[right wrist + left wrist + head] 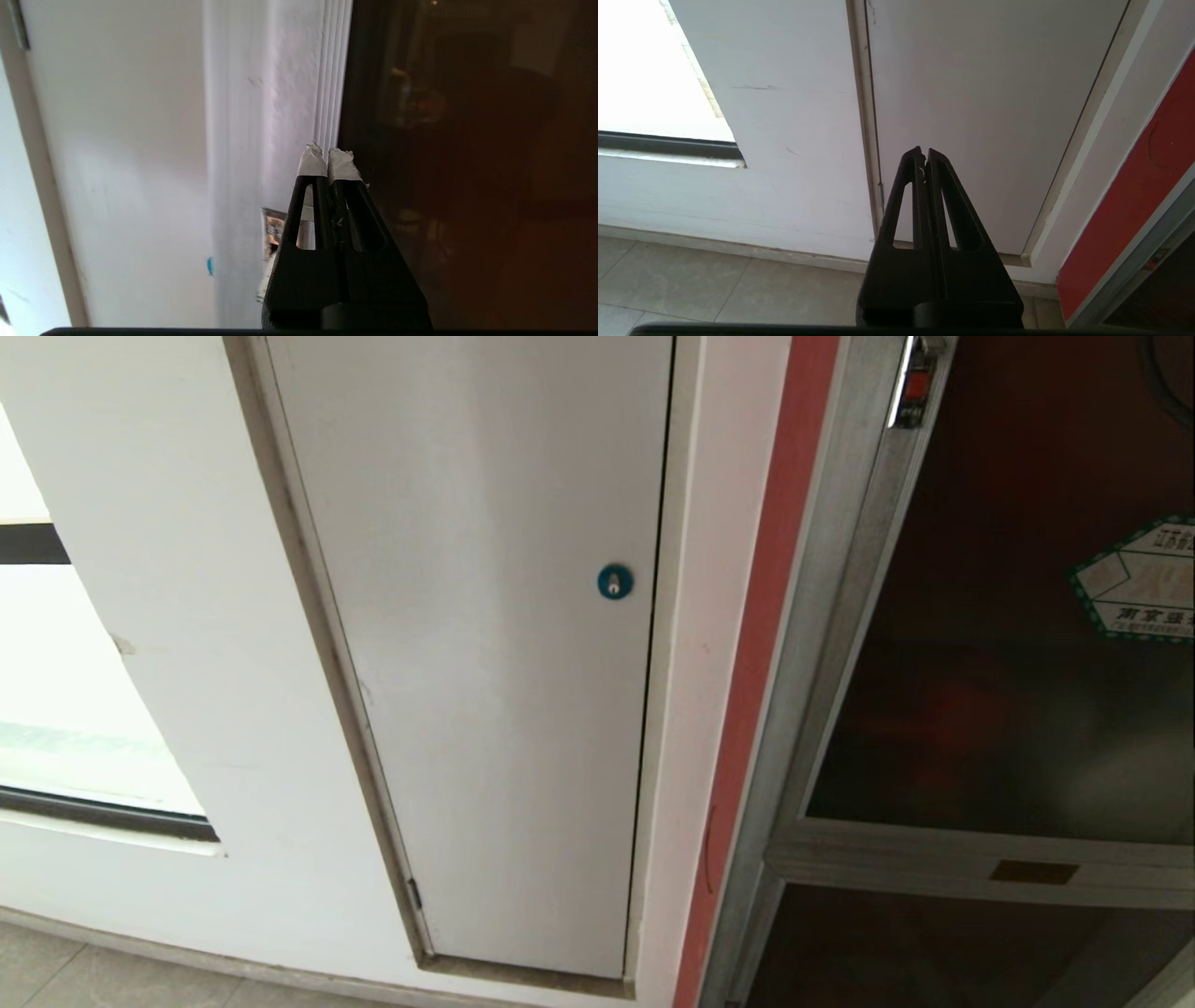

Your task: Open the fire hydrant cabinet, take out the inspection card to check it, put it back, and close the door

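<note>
Right wrist view: right gripper, fingers together and empty, hovers near the closed door beside its latch; pressed shut like this, it could skid off the latch.

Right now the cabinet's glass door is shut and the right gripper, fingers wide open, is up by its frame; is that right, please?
Not quite: the right gripper is shut, its taped fingertips pressed together in the right wrist view. The door does look shut.
</note>
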### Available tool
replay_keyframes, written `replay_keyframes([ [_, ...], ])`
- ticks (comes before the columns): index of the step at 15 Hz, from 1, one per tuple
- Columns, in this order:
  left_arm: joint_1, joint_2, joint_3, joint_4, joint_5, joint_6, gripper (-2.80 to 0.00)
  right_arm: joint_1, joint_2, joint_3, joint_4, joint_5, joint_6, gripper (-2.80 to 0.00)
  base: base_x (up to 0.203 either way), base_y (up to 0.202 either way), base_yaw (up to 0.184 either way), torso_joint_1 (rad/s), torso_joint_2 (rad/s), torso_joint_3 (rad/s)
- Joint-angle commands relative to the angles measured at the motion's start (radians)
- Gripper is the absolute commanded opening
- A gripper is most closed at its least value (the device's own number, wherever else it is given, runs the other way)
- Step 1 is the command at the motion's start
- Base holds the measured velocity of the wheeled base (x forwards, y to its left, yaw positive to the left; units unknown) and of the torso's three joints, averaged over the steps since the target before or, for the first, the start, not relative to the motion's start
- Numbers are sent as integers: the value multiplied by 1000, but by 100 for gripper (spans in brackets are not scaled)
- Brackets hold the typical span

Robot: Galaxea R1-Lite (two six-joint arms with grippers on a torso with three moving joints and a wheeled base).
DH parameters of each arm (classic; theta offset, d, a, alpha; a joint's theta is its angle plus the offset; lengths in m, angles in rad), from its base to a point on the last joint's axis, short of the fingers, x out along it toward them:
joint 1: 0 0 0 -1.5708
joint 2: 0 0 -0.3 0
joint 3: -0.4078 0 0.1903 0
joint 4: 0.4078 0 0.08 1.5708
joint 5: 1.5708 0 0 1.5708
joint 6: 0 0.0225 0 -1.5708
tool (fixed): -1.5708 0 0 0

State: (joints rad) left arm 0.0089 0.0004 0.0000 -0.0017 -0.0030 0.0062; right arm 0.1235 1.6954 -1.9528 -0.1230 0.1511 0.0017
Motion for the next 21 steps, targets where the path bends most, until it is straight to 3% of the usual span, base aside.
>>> replay_keyframes([
  [1, 0, 1, 2, 0, 0, 0, -280, -13, 24, -1, -3, 2, 0, -280, 0, 0, 0, 0, 0, 0],
  [16, 0, 1, 2, 0, 0, 0, -280, -55, 51, -9, 9, -1, -3, -280, 0, 0, 0, 0, 0, 0],
  [21, 0, 1, 2, 0, 0, 0, -280, 32, -107, 3, 144, 7, 18, -280, 0, 0, 0, 0, 0, 0],
])
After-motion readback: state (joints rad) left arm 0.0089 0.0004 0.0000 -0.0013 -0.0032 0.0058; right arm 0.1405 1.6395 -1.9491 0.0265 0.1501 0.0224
